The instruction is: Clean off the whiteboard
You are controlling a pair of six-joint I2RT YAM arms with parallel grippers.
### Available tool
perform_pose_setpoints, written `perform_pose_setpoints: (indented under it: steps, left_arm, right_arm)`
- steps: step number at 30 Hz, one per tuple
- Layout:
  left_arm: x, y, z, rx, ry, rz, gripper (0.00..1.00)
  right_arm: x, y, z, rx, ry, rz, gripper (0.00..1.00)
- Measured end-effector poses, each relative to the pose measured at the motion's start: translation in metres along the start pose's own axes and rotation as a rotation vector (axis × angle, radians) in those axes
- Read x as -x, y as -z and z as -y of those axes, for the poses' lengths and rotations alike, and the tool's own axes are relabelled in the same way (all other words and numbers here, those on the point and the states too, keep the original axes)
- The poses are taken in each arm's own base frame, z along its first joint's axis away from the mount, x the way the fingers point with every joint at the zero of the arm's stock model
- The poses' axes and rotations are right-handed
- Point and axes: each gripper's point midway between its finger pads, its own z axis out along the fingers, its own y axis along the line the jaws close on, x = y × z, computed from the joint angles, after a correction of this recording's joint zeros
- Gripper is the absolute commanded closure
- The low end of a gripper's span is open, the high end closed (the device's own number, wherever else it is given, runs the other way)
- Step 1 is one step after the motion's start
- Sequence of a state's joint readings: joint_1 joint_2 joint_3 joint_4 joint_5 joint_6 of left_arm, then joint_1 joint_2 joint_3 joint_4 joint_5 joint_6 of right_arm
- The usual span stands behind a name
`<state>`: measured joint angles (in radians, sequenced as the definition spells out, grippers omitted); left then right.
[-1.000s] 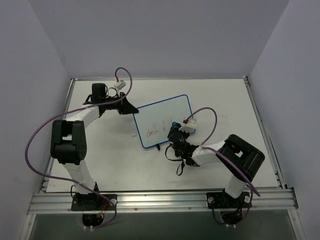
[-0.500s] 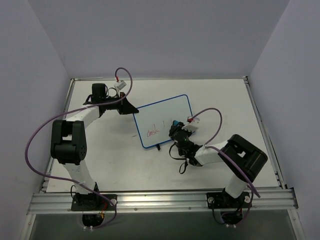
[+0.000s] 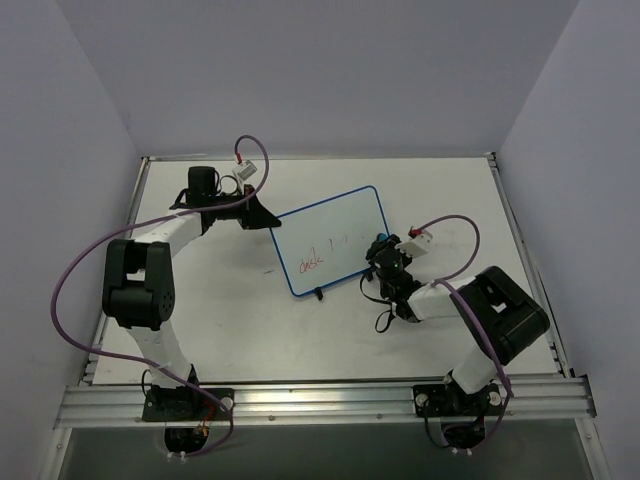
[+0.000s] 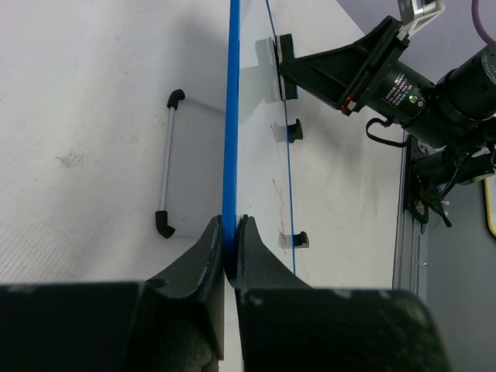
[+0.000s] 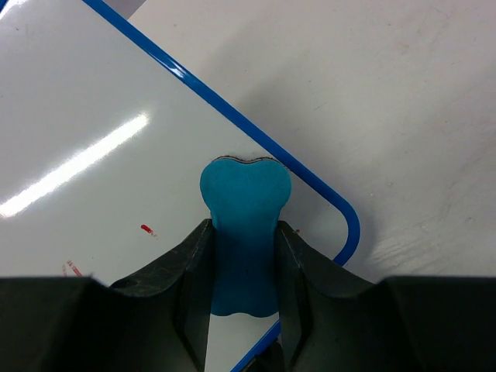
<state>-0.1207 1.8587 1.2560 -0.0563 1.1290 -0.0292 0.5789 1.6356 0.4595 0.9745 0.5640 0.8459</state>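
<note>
The whiteboard (image 3: 335,225), white with a thin blue frame, stands tilted on the table. Red writing (image 3: 313,263) remains at its lower left. My left gripper (image 3: 270,222) is shut on the board's left edge; in the left wrist view its jaws (image 4: 230,232) pinch the blue frame (image 4: 230,116) edge-on. My right gripper (image 3: 382,250) is shut on the blue bone-shaped eraser (image 5: 246,190), with the jaws (image 5: 244,226) at its waist. The eraser presses on the board (image 5: 116,116) by its lower right corner. A small red mark (image 5: 147,229) lies left of the eraser.
The board's wire stand (image 4: 167,163) with black end caps rests on the table behind it. Purple cables (image 3: 75,270) loop off both arms. Grey walls close in the table on three sides. A metal rail (image 3: 320,400) runs along the near edge.
My right gripper has slid the eraser rightward along the board to its right edge. The red marks right of the first word are only partly wiped away. The left gripper keeps its hold.
</note>
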Motion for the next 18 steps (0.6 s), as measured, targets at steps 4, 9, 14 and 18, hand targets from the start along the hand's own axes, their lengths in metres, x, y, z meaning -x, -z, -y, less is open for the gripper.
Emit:
perform_pose_setpoints:
  steps: [4,9,14,18]
  left_arm:
    - [0.000,0.000,0.000,0.000,0.000,0.000,0.98]
    - [0.000,0.000,0.000,0.000,0.000,-0.001,0.98]
    - [0.000,0.000,0.001,0.003,-0.002,0.000,0.98]
    - [0.000,0.001,0.001,0.004,-0.001,0.001,0.98]
  right_arm:
    - [0.001,0.000,0.004,-0.023,-0.035,-0.005,1.00]
    - [0.001,0.001,0.011,-0.058,-0.077,-0.015,1.00]
    - [-0.001,0.002,0.016,-0.080,-0.114,-0.022,1.00]
    - [-0.004,0.000,0.019,-0.091,-0.137,-0.026,1.00]
